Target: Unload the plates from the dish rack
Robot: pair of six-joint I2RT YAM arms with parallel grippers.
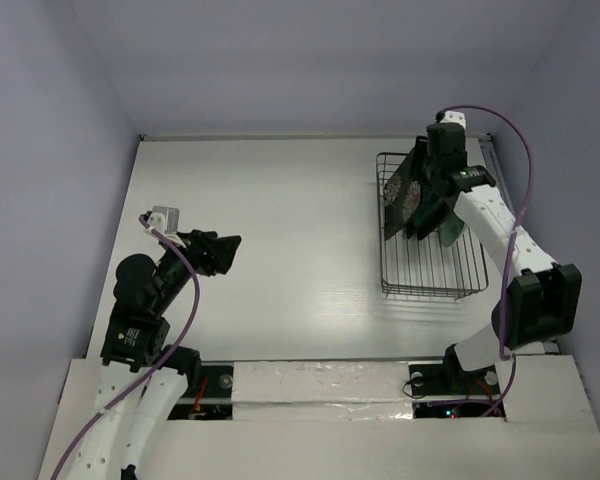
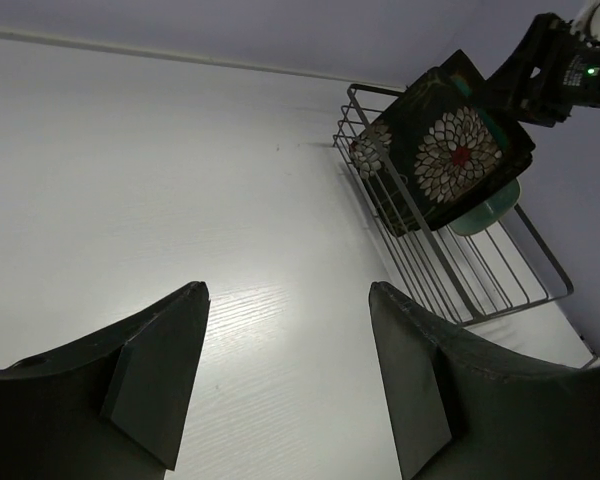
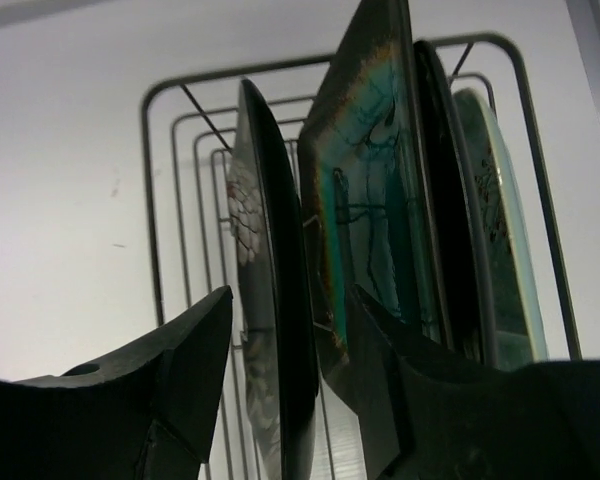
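Note:
The metal wire dish rack [image 1: 435, 270] stands at the right of the table. Several plates stand on edge in its far end. In the right wrist view, from left to right, they are a black flowered plate [image 3: 280, 250], the dark-rimmed teal plate [image 3: 365, 170], a second black plate [image 3: 445, 190] and the mint-green plate [image 3: 500, 230]. My right gripper [image 3: 290, 295] is open and straddles the top edge of the leftmost black flowered plate, with a gap on its left side. My left gripper [image 2: 287, 290] is open and empty above bare table, far left of the rack [image 2: 480, 270].
The white table [image 1: 280, 220] spreads left of the rack. Grey walls close in the back and both sides. The rack's near half holds only wires and prongs. A purple cable loops over the right arm [image 1: 525, 150].

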